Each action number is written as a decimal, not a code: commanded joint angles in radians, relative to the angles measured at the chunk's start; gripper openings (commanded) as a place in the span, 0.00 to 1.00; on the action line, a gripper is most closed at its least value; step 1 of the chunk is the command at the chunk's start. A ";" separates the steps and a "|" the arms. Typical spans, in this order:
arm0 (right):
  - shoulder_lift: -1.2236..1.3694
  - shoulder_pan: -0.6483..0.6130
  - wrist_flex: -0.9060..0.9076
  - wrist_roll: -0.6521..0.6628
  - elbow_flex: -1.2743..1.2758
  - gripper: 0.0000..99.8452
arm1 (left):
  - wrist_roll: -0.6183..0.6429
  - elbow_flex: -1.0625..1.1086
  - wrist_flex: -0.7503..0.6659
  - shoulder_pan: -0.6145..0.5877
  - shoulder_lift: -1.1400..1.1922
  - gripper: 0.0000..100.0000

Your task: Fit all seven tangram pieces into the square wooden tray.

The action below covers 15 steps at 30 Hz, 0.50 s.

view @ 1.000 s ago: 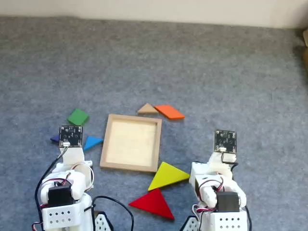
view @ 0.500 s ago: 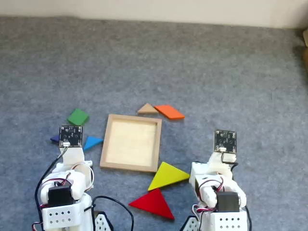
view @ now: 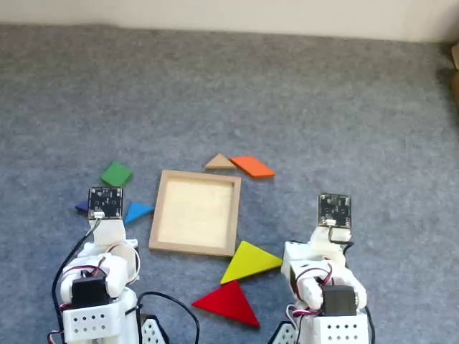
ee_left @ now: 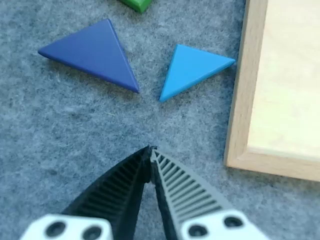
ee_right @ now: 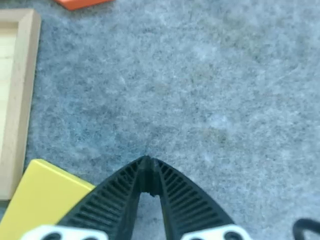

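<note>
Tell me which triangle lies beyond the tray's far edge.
The small tan triangle, beside the orange parallelogram; the other four lie left of the tray or before it.

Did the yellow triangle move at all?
No. The yellow triangle lies in the same spot as before, right beside the wooden tray, at the corner nearest the red triangle.

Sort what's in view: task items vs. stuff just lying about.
Task items: wooden tray, green square, dark blue triangle, light blue triangle, tan triangle, orange parallelogram, yellow triangle, red triangle.

Not task: grey felt surface, pale wall strip.
</note>
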 commanded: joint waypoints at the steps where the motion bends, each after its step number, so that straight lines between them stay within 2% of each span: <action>1: -0.015 0.107 -0.077 -0.012 -0.016 0.00 | 0.009 0.019 0.005 -0.012 -0.033 0.01; 9: 0.018 0.134 -0.048 -0.011 -0.357 0.00 | 0.009 0.019 0.005 -0.012 -0.033 0.01; 15: 0.343 0.134 -0.048 -0.009 -0.599 0.00 | 0.009 0.019 0.005 -0.012 -0.033 0.01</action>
